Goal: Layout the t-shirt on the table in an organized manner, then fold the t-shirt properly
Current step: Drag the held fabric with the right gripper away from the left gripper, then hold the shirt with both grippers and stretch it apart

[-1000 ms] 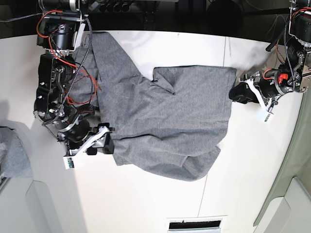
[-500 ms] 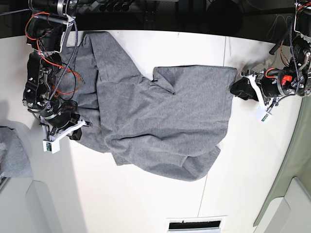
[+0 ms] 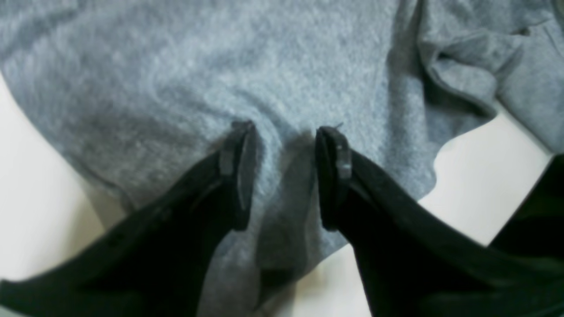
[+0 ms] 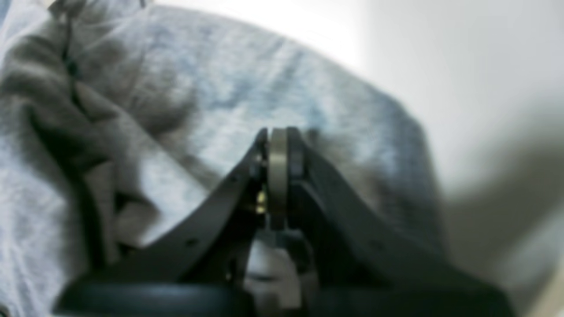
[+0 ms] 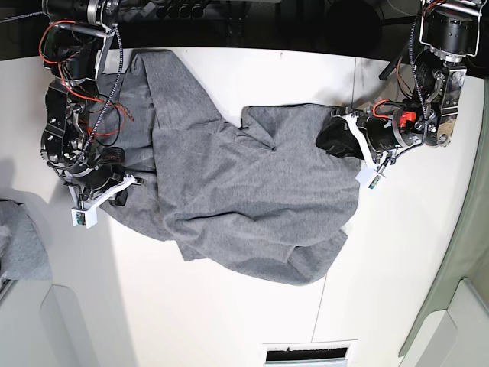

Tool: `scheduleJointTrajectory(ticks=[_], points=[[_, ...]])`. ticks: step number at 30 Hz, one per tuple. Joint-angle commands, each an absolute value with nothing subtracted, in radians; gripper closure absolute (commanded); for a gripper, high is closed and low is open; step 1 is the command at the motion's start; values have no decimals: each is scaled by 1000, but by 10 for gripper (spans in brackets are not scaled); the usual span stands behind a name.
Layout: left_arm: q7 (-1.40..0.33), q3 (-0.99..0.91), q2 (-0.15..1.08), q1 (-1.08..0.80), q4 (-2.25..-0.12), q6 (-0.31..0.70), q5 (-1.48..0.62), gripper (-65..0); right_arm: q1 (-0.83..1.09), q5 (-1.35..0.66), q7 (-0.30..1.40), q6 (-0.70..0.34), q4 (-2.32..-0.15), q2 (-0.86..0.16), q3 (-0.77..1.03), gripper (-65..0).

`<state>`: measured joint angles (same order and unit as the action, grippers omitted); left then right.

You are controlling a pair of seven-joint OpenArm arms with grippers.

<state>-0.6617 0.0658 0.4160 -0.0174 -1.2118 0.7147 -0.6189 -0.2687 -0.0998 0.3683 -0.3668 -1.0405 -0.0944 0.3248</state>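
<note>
The heather-grey t-shirt (image 5: pixel 244 183) lies crumpled and partly spread on the white table (image 5: pixel 229 313). One part runs up to the back left. My left gripper (image 5: pixel 335 141) is at the shirt's right edge. In the left wrist view it (image 3: pixel 284 132) is open, with both fingertips above the cloth (image 3: pixel 176 66). My right gripper (image 5: pixel 114 195) is at the shirt's left edge. In the blurred right wrist view it (image 4: pixel 277 132) is shut, with grey cloth (image 4: pixel 264 75) bunched at and beyond its tips.
A smaller bunch of grey cloth (image 5: pixel 19 245) lies at the left edge. A pale grey-green panel (image 5: pixel 467 252) stands at the right. A white slotted box (image 5: pixel 309 353) sits at the front edge. A thin dark seam (image 5: pixel 354 76) crosses the table.
My right gripper moved left and down to the shirt's left edge, then closed. My left gripper moved left from beside the shirt over its right edge.
</note>
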Motion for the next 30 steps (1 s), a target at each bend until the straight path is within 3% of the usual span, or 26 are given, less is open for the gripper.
scheduleJointTrajectory(ticks=[1, 10, 17, 23, 30], points=[[-712, 61, 450, -26, -1193, 698, -571, -240, -290, -108, 360, -371, -1052, -119, 325, 0], [-706, 62, 601, -110, -1124, 698, -580, -240, -285, -113, 397, -370, -1052, -245, 325, 0], [-704, 61, 651, -176, -1125, 698, -645, -240, -286, -204, 427, -375, -1052, -287, 325, 0], [-704, 61, 651, -178, -1125, 698, -685, -240, -286, -342, 446, -449, -1106, -262, 325, 0], [-703, 61, 651, -177, -1126, 698, -685, -240, -290, -277, 435, -450, -1096, -162, 325, 0]])
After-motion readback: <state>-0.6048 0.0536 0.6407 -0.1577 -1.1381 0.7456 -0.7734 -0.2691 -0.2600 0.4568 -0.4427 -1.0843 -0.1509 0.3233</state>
